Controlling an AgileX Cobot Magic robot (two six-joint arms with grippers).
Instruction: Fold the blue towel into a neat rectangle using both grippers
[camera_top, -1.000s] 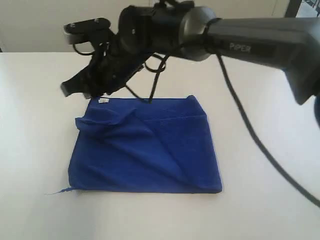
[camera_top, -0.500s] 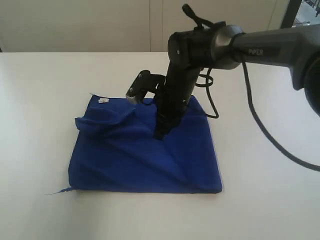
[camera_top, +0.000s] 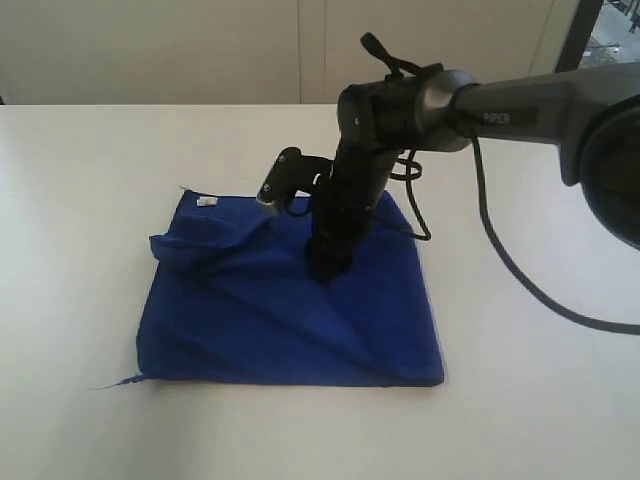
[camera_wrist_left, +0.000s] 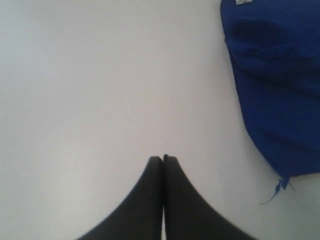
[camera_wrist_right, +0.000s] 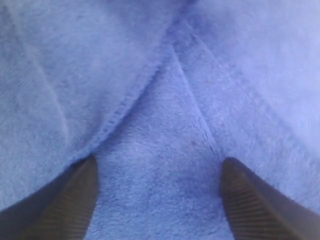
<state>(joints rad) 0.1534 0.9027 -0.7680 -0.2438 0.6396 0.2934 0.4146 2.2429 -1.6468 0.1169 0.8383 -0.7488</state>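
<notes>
Where the exterior view is consulted, the blue towel (camera_top: 290, 320) is recorded lying on the white table (camera_top: 90, 200). It is roughly folded, with a rumpled flap at its far left corner beside a small white tag (camera_top: 207, 201) and a loose thread (camera_top: 120, 382) at the near left corner. The right gripper (camera_top: 325, 270) is set tip-down on the cloth's middle, its arm marked "PIPER". From the left wrist view, the left gripper (camera_wrist_left: 163, 159) is noted over bare table, fingers pressed together, nothing held, the towel off to one side. From the right wrist view, the right fingers (camera_wrist_right: 75, 200) are seen spread wide, released, with hemmed towel edges between them, ungripped.
</notes>
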